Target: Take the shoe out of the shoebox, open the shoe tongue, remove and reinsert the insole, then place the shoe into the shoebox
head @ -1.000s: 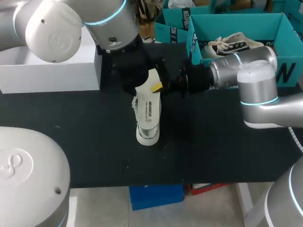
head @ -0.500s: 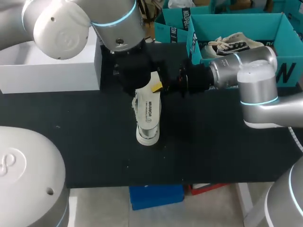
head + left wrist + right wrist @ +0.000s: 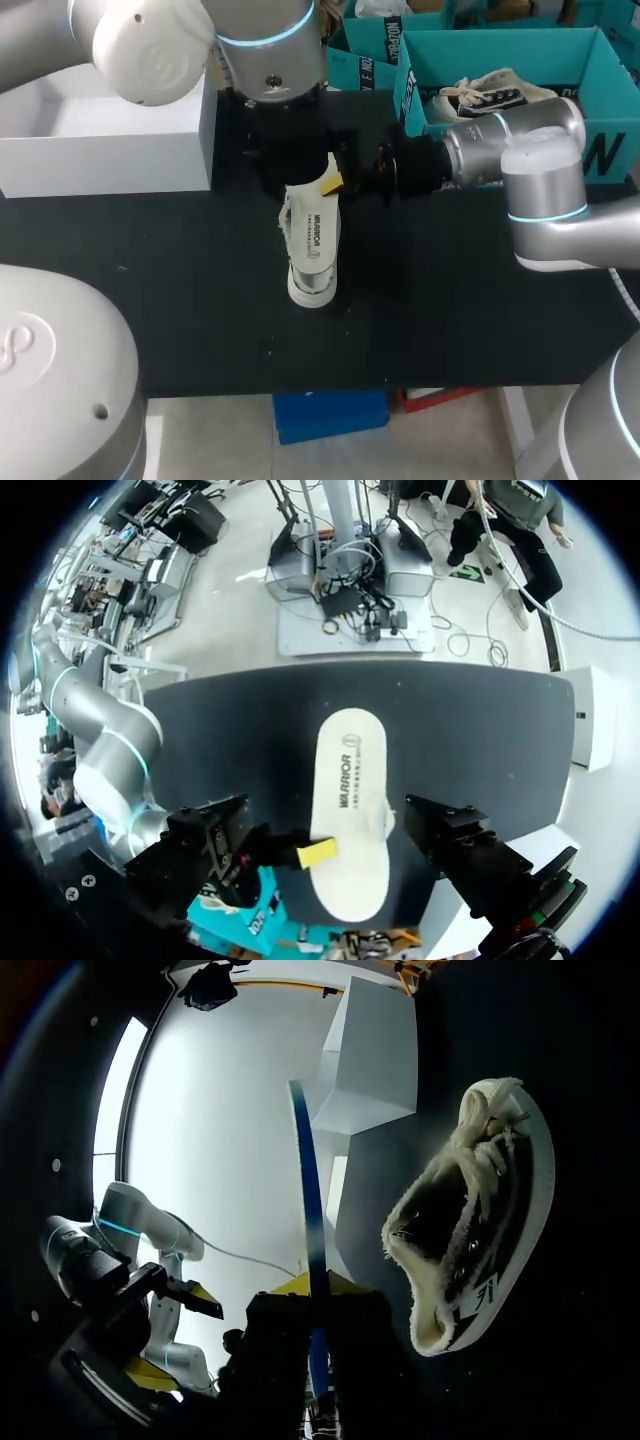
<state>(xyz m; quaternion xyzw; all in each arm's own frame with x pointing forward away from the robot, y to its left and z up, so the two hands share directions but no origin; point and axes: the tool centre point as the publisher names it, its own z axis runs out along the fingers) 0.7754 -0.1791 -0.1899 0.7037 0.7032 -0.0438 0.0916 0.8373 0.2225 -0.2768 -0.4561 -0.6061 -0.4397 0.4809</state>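
Midway, on the black table, the white shoe stood on its sole at centre, mouth up toward the insole. The right gripper had its jaws clamped on the insole, close by the shoe. The left gripper hung above, jaws wide apart. Reinsertion would likely go best toe first, the left steadying the collar. From overhead the insole hid most of the shoe, and the tongue could not be made out.
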